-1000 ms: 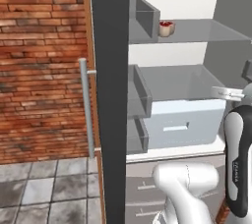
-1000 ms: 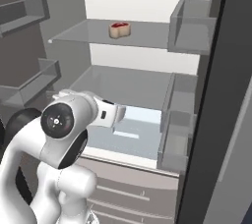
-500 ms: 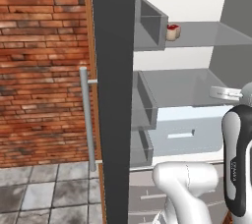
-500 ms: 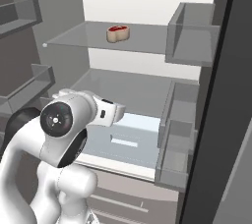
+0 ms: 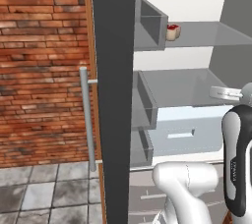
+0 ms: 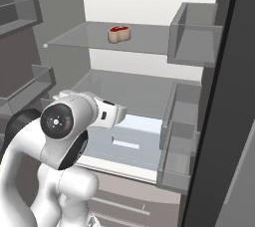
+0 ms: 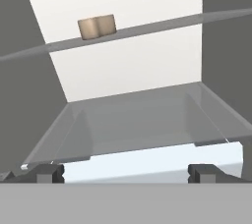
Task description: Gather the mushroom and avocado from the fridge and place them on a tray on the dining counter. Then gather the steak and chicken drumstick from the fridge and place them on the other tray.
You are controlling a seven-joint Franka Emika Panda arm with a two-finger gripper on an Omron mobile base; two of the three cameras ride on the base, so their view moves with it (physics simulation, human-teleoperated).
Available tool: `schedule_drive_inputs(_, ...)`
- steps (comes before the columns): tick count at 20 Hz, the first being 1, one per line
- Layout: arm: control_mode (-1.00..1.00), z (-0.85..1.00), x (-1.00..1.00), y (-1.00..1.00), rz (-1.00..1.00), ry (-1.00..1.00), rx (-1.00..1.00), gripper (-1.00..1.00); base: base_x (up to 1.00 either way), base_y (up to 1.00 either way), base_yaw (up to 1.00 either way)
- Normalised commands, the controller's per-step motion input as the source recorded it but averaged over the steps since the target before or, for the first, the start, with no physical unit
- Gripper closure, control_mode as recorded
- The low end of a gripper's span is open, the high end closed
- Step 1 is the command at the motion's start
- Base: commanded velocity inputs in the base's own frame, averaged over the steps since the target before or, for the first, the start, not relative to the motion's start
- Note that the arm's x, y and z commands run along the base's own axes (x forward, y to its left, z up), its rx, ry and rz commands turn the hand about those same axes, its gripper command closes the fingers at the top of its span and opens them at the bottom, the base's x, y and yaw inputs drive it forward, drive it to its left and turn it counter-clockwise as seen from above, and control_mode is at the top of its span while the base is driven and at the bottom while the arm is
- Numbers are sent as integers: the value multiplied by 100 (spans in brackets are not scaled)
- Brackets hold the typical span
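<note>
From the left base view, the fridge (image 5: 114, 95) stands open, its dark door edge upright beside a brick wall (image 5: 42, 66) and a steel handle (image 5: 87, 117); the steak (image 5: 173, 32) sits on the upper glass shelf (image 5: 211, 34), above and beyond the arm, with a pale drawer (image 5: 184, 134) lower down. From the right base view, the steak (image 6: 119, 34) lies on the upper shelf (image 6: 94, 38), well above the arm's wrist, red on top with a pale rim; door bins (image 6: 194, 39) hang at the right, and the pale drawer (image 6: 127, 144) sits just past the wrist. In the hand view, the end effector (image 7: 127, 173) has its two dark tips spread as wide as they go, holding nothing; the steak (image 7: 97, 26) rests on the shelf (image 7: 147, 29) ahead and above, left of centre, well apart from the tips. A lower glass shelf (image 7: 138, 125) and the drawer front (image 7: 147, 166) lie just ahead. No writing can be read anywhere.
</note>
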Motion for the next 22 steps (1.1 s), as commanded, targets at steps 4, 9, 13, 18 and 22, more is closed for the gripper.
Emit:
schedule_drive_inputs(4,-100,20,3,-1,0,8,0,-100,0,-5,0)
schedule_drive_inputs(9,-100,68,35,0,0,26,-1,-100,0,0,0)
schedule_drive_inputs(13,-100,70,34,0,0,25,-2,-100,0,0,0)
schedule_drive_inputs(18,-100,42,5,0,7,4,-1,-100,0,0,0)
schedule_drive_inputs(22,-100,9,1,20,14,-25,-2,-100,0,0,0)
